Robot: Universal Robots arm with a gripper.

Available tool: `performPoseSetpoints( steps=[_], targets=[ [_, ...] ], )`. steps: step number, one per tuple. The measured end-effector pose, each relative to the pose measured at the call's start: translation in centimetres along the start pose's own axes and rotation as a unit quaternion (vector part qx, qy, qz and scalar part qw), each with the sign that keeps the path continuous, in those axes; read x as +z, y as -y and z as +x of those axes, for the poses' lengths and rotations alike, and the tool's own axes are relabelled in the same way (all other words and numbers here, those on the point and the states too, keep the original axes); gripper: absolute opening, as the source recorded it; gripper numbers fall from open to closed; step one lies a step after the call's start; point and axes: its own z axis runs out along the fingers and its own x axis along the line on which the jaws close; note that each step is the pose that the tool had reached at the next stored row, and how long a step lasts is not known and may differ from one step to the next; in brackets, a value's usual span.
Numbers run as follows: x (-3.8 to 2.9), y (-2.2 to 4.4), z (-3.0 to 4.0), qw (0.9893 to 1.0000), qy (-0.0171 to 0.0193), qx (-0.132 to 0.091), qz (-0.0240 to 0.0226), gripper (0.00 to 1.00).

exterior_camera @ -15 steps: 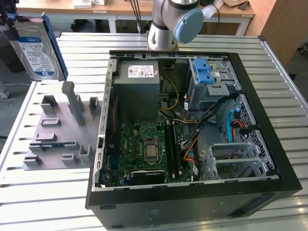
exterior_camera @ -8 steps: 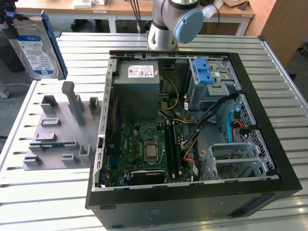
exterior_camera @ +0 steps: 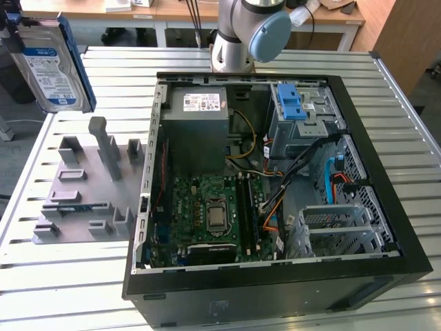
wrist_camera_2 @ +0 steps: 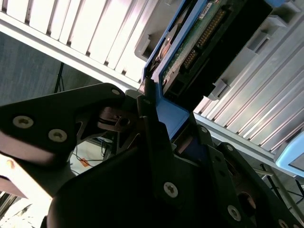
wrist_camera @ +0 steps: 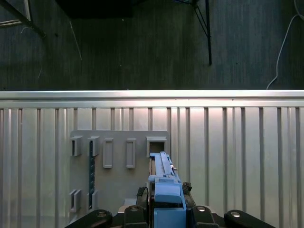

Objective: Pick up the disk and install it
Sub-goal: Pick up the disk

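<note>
In the second wrist view the gripper (wrist_camera_2: 171,113) lies nearest. Its black fingers (wrist_camera_2: 149,128) are closed narrowly on the blue carrier bracket, holding the disk (wrist_camera_2: 190,52) clear of every surface. In the first wrist view, the grey fixture plate (wrist_camera: 118,183) lies beyond on the slatted table (wrist_camera: 237,156), with dark floor (wrist_camera: 142,47) behind. In the exterior view the disk hangs upright above the plate, at the exterior view's left of the open computer case (exterior_camera: 241,300) and well apart from it.

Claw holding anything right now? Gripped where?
Yes. The claw is clamped on the disk, at one end, on its blue carrier bracket.
</note>
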Motion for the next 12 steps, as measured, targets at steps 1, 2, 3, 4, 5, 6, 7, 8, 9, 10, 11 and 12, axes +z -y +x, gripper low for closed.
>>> performPoseSetpoints(
  steps=[1,2,3,4,5,6,7,8,9,10,11,12],
  targets=[
    [-0.02,0.00,0.00,1.0000,0.0000,0.000,0.0001,0.36],
    [-0.05,0.00,0.00,1.0000,0.0000,0.000,0.0000,0.36],
    [-0.06,0.00,0.00,1.0000,0.0000,0.000,0.0000,0.36],
    [-0.08,0.00,0.00,1.0000,0.0000,0.000,0.0000,0.36],
    [-0.08,0.00,0.00,1.0000,0.0000,0.000,0.0000,0.36],
    [-0.08,0.00,0.00,1.0000,0.0000,0.000,0.0000,0.36],
    [-0.09,0.00,0.00,1.0000,0.0000,0.000,0.0000,0.36],
    [-0.09,0.00,0.00,1.0000,0.0000,0.000,0.0000,0.36],
    [-0.09,0.00,0.00,1.0000,0.0000,0.000,0.0000,0.36],
    [-0.09,0.00,0.00,1.0000,0.0000,0.000,0.0000,0.36],
    [-0.11,0.00,0.00,1.0000,0.0000,0.000,0.0000,0.36],
    [-0.11,0.00,0.00,1.0000,0.0000,0.000,0.0000,0.36]
  ],
)
